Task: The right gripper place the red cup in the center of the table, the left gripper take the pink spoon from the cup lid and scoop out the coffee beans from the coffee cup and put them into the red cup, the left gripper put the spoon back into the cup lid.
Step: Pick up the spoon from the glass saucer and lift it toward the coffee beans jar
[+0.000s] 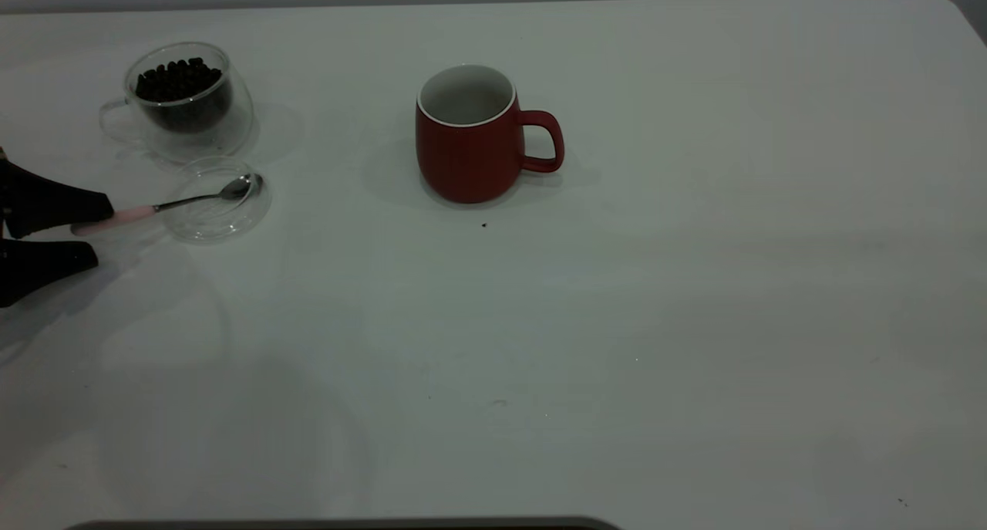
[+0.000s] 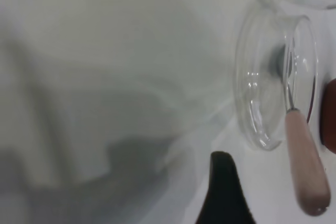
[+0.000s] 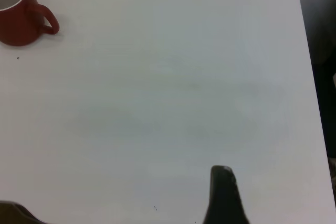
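Reaching for the pink spoon (image 1: 116, 217) at the surface's left edge: left gripper (image 1: 86, 232) wide open, jaws straddling the handle, gripping nothing. Next, closing and lifting clear of the cup lid (image 1: 220, 200). Behind, coffee cup (image 1: 185, 98) with coffee beans (image 1: 179, 79); red cup (image 1: 470, 133) already central. Right gripper mostly out of view, open.

Dim, even light; soft shadows; the left wrist view is blurred.
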